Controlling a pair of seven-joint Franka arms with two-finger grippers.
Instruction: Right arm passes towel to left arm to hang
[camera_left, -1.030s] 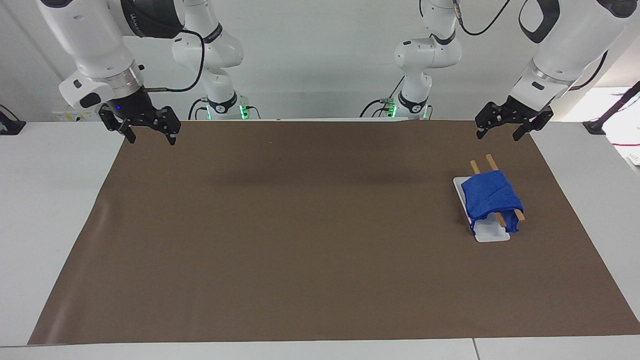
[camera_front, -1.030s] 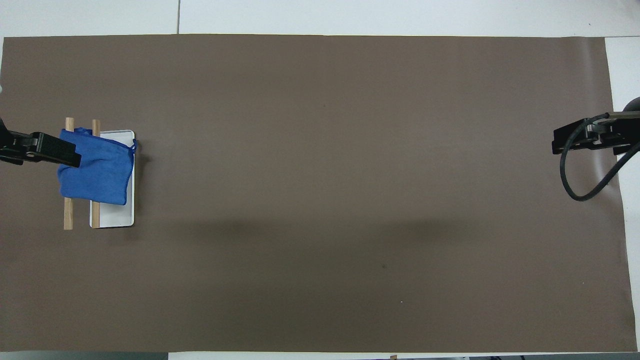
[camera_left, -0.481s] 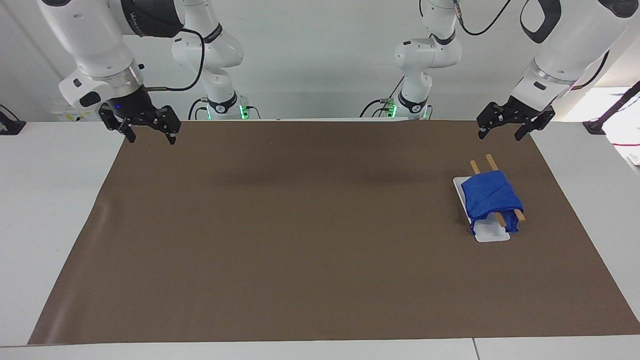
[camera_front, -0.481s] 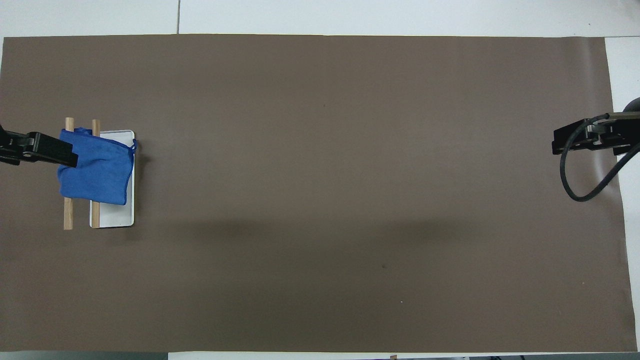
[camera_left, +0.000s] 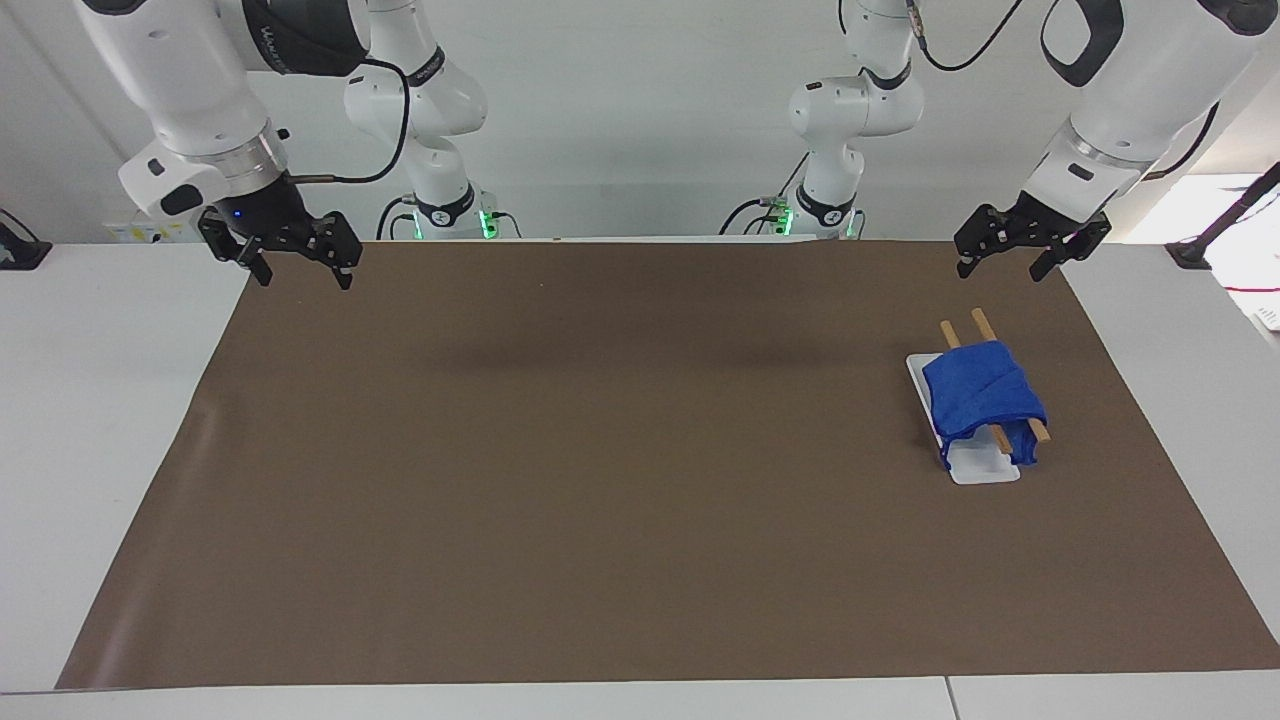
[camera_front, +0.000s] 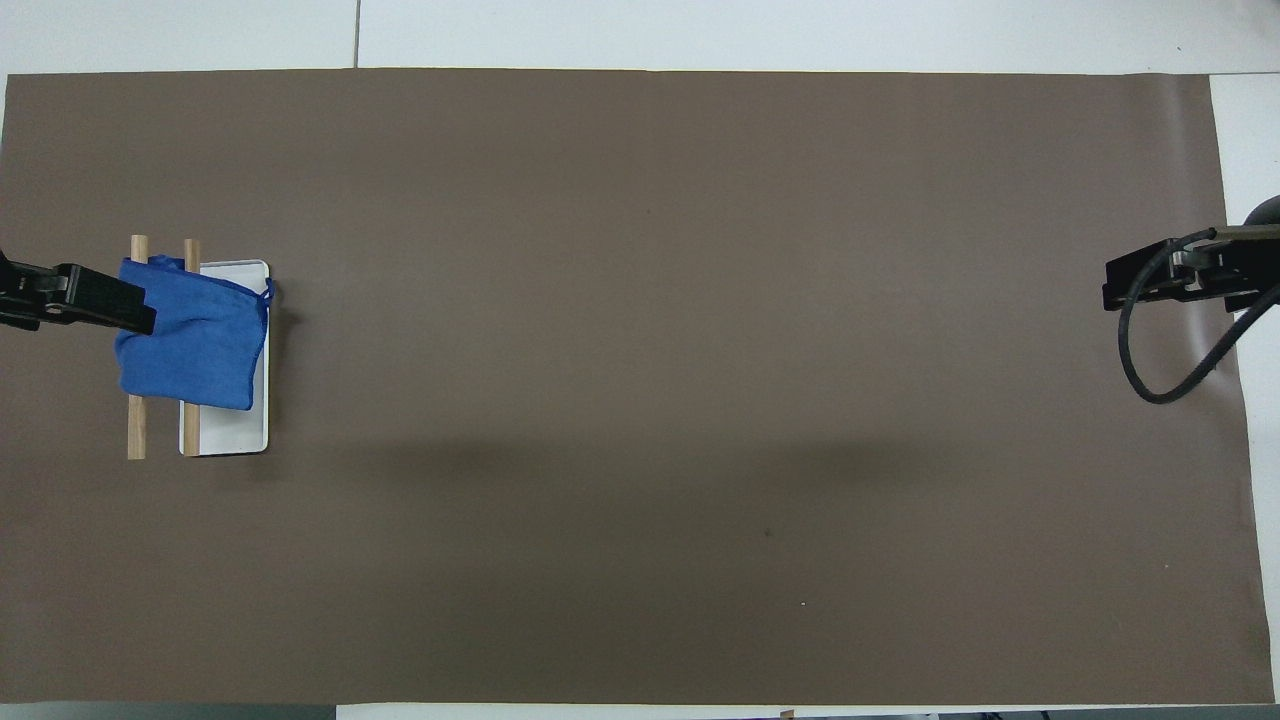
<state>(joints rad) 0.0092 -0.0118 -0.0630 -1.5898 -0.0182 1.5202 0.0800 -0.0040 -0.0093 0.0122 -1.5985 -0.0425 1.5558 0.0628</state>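
The royal-blue towel (camera_left: 983, 400) (camera_front: 195, 340) hangs draped over two wooden rods (camera_left: 985, 325) (camera_front: 137, 430) of a small rack with a white base (camera_left: 985, 468) (camera_front: 225, 435), at the left arm's end of the table. My left gripper (camera_left: 1000, 268) (camera_front: 100, 300) hovers open and empty over the mat near the rack, apart from the towel; seen from overhead it overlaps the towel's edge. My right gripper (camera_left: 303, 275) (camera_front: 1150, 285), with its blue light and looping wrist cable, hangs open and empty over the mat's corner at the right arm's end.
A brown mat (camera_left: 600, 450) covers most of the white table (camera_left: 100, 400). The arms' bases (camera_left: 440, 215) stand at the robots' edge.
Almost nothing: the left gripper has edged slightly away from the towel. The right gripper and the towel have stayed put.
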